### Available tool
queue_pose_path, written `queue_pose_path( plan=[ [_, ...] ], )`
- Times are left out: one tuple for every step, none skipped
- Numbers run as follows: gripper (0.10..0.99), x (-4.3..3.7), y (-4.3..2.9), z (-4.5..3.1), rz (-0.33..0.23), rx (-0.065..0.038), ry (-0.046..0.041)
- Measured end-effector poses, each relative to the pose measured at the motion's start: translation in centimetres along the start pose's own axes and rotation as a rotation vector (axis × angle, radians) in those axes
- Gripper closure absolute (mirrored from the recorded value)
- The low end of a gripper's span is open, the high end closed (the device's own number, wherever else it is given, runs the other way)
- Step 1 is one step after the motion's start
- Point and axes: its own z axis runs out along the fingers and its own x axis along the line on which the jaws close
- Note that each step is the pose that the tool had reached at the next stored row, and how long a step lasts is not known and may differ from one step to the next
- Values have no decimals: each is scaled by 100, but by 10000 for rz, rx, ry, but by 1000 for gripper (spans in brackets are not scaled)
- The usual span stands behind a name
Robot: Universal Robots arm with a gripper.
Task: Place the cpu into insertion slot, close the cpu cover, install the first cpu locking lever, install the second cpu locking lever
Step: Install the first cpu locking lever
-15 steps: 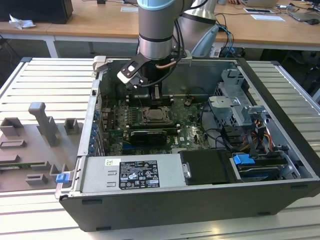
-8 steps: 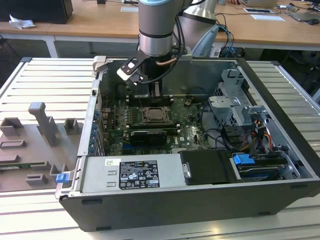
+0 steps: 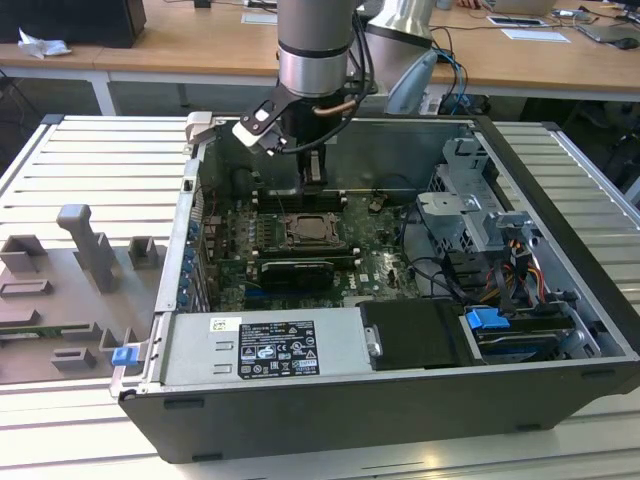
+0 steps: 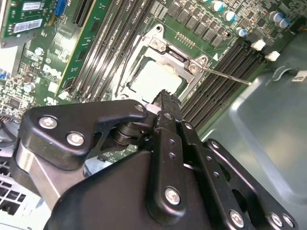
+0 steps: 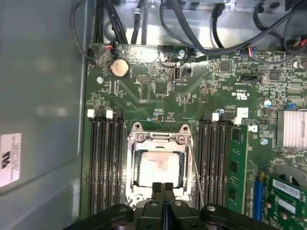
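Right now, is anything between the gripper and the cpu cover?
Nothing visible. The gripper, fingers shut, hangs over one edge of the cpu cover, which lies closed around the cpu. A thin lever wire lies beside the cover, out of the path.

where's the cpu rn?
In the first wrist view the cpu sits in the insertion slot, between the two banks of memory slots, with the gripper at its edge.

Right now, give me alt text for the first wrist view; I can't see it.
The shut pincer is poised over one edge of the pale cpu, framed by the flat silvery cpu cover. A thin metal lever runs along one side, and black memory slots flank it on the green motherboard.
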Motion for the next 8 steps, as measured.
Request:
queue_pose_path(
  plan=[
    [980, 0, 1, -23, 0, 0, 1],
    [980, 1, 2, -50, 0, -1, 1],
    [980, 1, 3, -79, 0, 0, 1],
    [980, 1, 3, -88, 0, 0, 0],
    [980, 1, 3, -87, -19, 0, 2],
    [980, 1, 3, -87, -84, 0, 4],
    [980, 2, 3, -87, -231, 2, 9],
    [980, 1, 3, -87, -337, 3, 12]
  ],
)
